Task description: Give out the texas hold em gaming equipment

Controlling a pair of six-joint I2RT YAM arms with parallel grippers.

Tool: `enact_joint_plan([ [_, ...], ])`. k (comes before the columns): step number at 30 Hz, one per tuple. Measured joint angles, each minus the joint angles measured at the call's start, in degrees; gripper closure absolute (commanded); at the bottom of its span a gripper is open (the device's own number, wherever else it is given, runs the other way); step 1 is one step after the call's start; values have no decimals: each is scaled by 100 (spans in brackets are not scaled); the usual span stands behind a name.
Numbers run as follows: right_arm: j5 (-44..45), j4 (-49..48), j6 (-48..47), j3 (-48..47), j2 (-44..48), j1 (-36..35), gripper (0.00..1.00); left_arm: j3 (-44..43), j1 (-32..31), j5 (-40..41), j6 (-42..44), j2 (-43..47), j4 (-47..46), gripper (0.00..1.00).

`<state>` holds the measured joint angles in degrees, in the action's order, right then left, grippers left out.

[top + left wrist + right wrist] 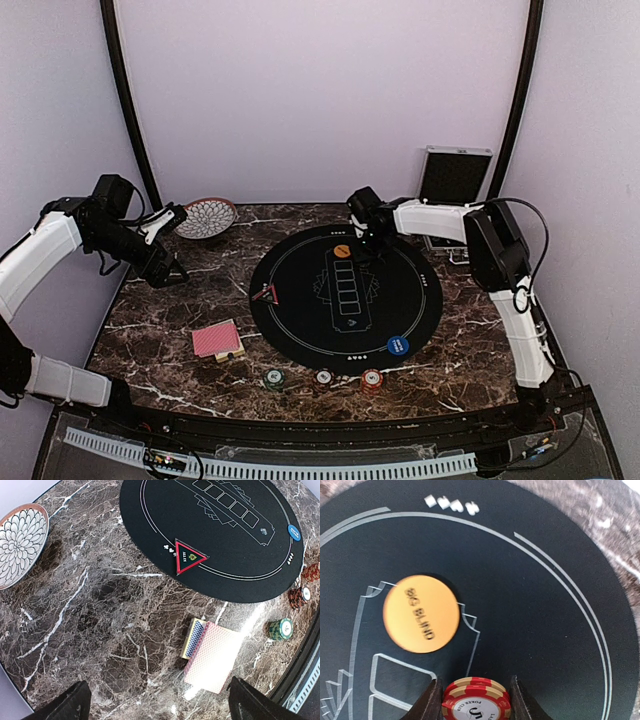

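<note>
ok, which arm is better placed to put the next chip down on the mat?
Right. The right gripper is shut on a red chip over the black mat, beside the orange big blind button. The left gripper is open and empty, above the marble table off the mat.

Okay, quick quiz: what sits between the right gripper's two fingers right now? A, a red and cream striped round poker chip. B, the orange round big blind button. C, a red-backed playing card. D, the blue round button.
A: the right wrist view shows the red and cream striped round poker chip clamped in the right gripper, while the orange round big blind button lies free on the black round mat.
</note>
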<state>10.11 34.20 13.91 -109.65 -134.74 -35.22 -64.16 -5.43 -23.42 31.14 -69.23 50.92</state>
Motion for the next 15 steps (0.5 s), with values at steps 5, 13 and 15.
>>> enact_joint_plan([
  [5, -61, -37, -17, -61, -105, 42, 50, 0, 0, 2, 4, 0, 0, 1],
  [13, -90, -26, -57, -79, -107, 42, 38, 0, 0, 2, 7, 0, 0, 1],
  [15, -87, 9, -63, -131, -105, 42, 38, 0, 0, 2, 9, 0, 0, 1],
])
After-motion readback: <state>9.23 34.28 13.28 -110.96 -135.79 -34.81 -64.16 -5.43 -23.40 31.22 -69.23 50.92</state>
